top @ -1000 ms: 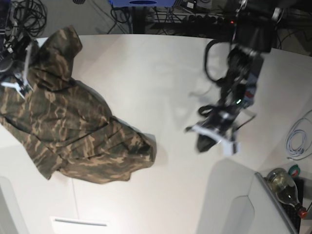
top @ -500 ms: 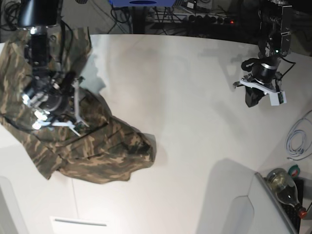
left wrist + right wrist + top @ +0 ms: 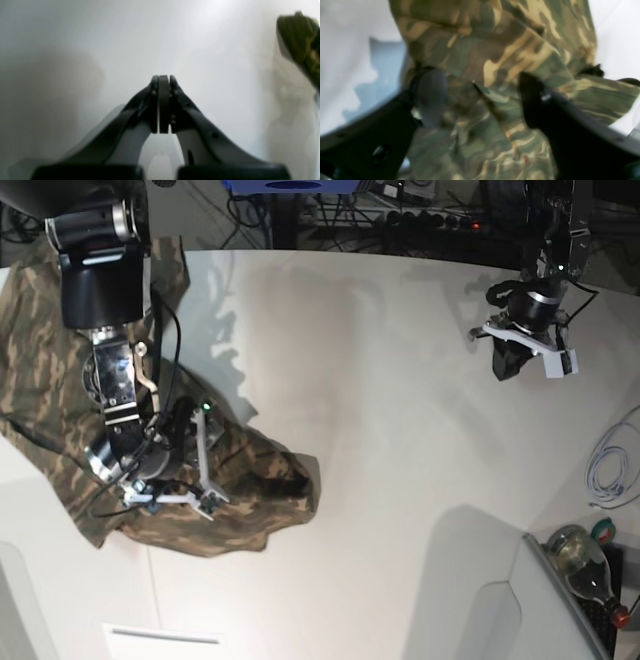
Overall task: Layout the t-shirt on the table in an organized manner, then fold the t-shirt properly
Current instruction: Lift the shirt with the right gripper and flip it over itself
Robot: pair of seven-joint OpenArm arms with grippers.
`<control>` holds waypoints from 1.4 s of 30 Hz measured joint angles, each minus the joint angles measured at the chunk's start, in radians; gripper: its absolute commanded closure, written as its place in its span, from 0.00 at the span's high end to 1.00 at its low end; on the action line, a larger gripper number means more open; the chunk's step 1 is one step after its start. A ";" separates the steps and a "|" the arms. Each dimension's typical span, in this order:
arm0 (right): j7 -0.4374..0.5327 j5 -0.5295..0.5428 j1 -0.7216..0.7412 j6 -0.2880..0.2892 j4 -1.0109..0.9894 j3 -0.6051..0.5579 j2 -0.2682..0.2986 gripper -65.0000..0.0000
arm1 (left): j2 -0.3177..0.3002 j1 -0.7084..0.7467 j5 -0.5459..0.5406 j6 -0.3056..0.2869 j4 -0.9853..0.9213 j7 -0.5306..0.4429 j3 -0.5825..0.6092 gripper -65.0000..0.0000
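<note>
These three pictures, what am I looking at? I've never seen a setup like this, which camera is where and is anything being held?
It is a robot with two arms working at a white table. One picture looks down on the whole scene; the other two come from cameras mounted at each arm's wrist. A crumpled camouflage t-shirt lies on the table. The right gripper hangs over the t-shirt with its jaws apart, holding nothing. The left gripper is shut and empty, above bare table far from the shirt. A bottle and a white cable sit off to the side.

The big white table (image 3: 380, 440) has a curved far edge. The t-shirt (image 3: 250, 480) lies crumpled on it by the left edge. A white cable (image 3: 607, 465) lies near the right edge.
</note>
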 measured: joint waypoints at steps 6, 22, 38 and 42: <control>0.047 0.005 0.073 0.000 -0.188 0.000 0.000 0.60 | -0.001 0.012 0.000 0.002 0.005 -0.008 -0.002 0.00; -0.260 -0.002 -0.040 -0.001 0.456 -0.002 -0.074 0.00 | 0.001 -0.004 0.004 0.003 -0.002 0.000 -0.003 0.00; -0.002 -0.012 0.410 -0.008 -0.269 0.303 0.053 0.05 | -0.002 -0.018 0.002 0.003 -0.004 -0.001 -0.005 0.00; 0.082 -0.013 0.502 -0.014 -0.667 0.330 0.130 0.41 | -0.001 -0.019 0.002 -0.001 -0.010 -0.003 -0.002 0.00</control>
